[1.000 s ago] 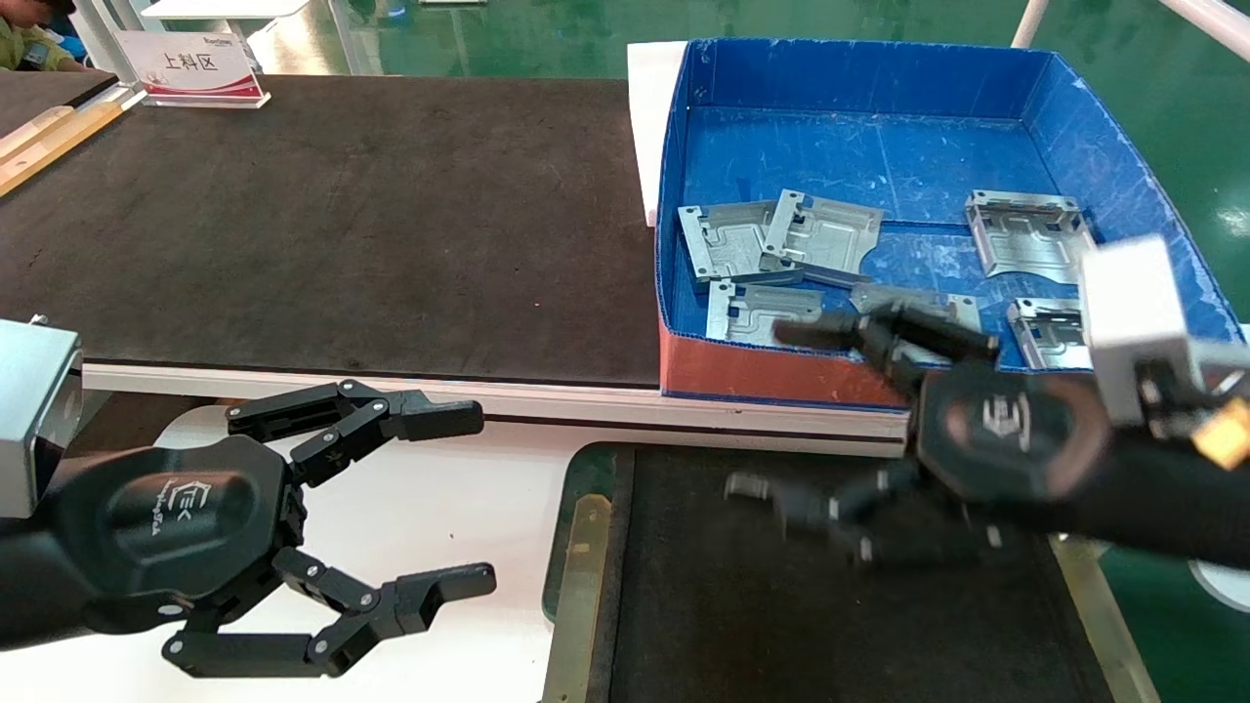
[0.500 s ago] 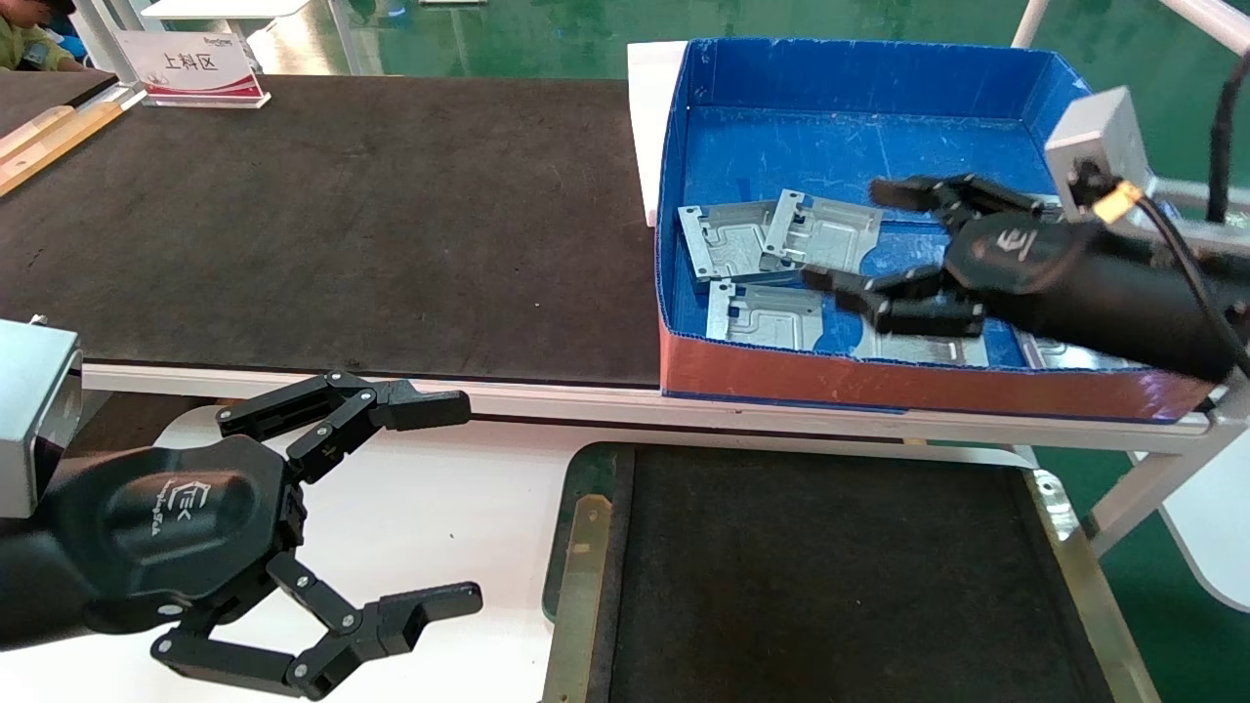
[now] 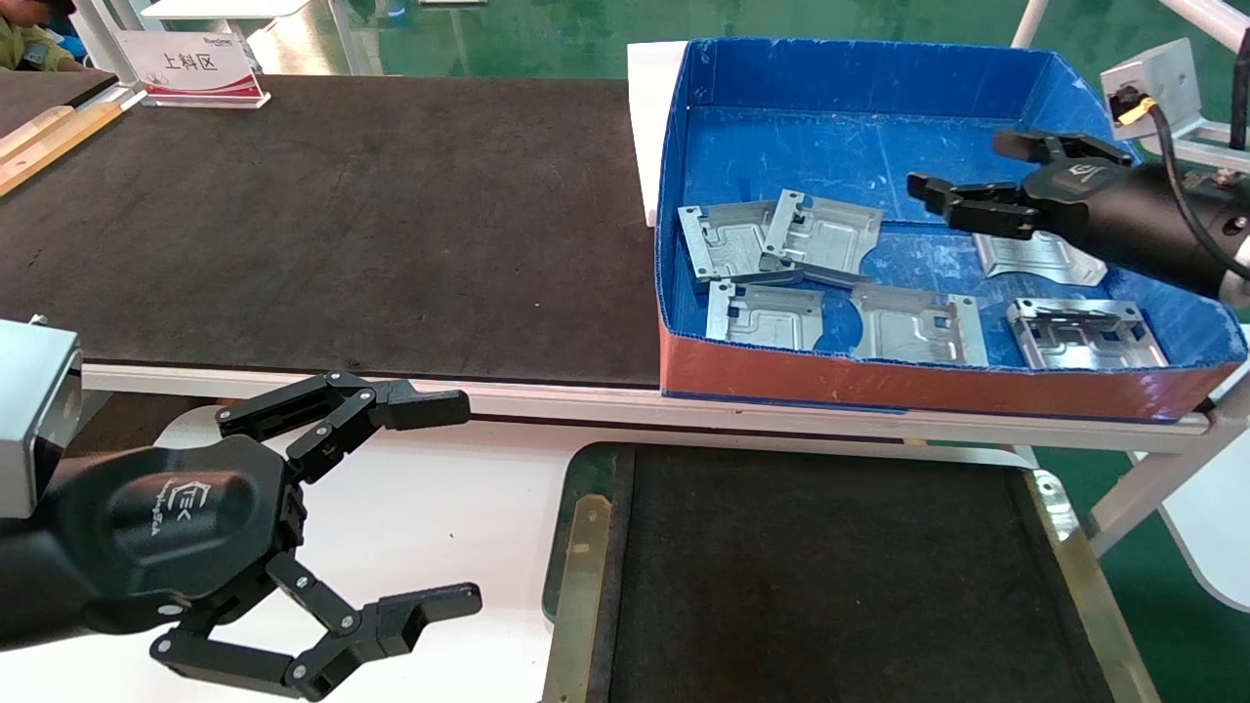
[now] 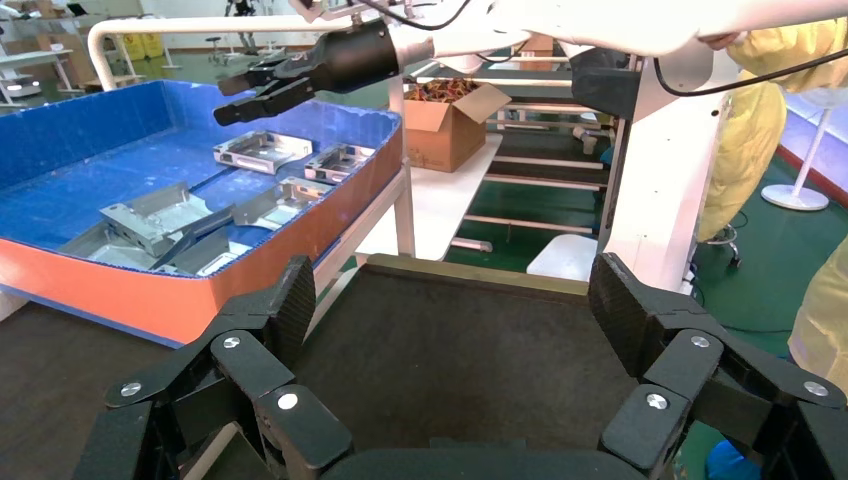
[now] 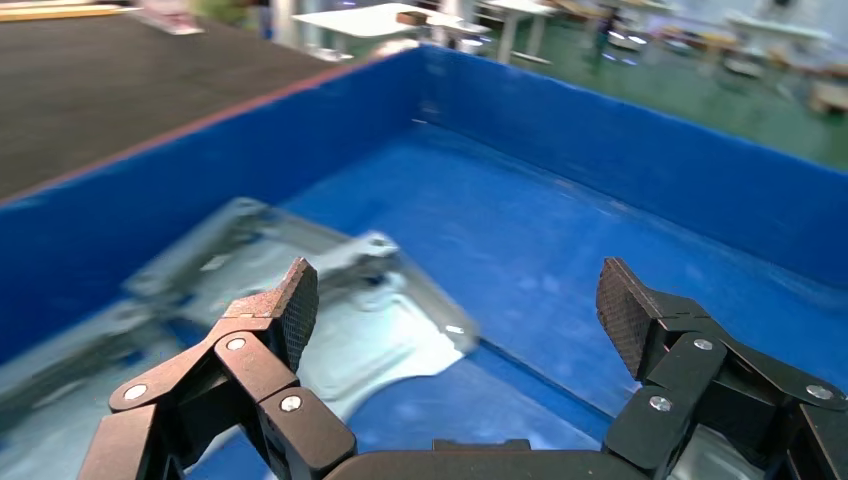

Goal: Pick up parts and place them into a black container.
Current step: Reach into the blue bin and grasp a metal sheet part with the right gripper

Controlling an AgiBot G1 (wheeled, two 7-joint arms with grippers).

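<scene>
Several silver-grey parts lie in the blue box: two overlapping ones (image 3: 781, 239), one near the front wall (image 3: 762, 314), one beside it (image 3: 913, 327), one at the front right (image 3: 1084, 332) and one under my right arm (image 3: 1040, 256). My right gripper (image 3: 962, 166) is open and empty, hovering above the box's rear right. In the right wrist view it (image 5: 457, 300) is above a part (image 5: 340, 330). The black container (image 3: 586, 464) in front of the box holds nothing. My left gripper (image 3: 461, 498) is open and empty, just left of the container.
The deep blue box (image 3: 859, 78) with a red-brown front stands on the long table beside a black mat (image 3: 342, 215). A sign (image 3: 190, 68) stands at the mat's far left. The left wrist view shows the container rim (image 4: 470, 272) and the right gripper (image 4: 235, 95).
My right gripper has moved from above the black container up and back over the blue box, ending at its rear right. It stays open. My left gripper has barely shifted.
</scene>
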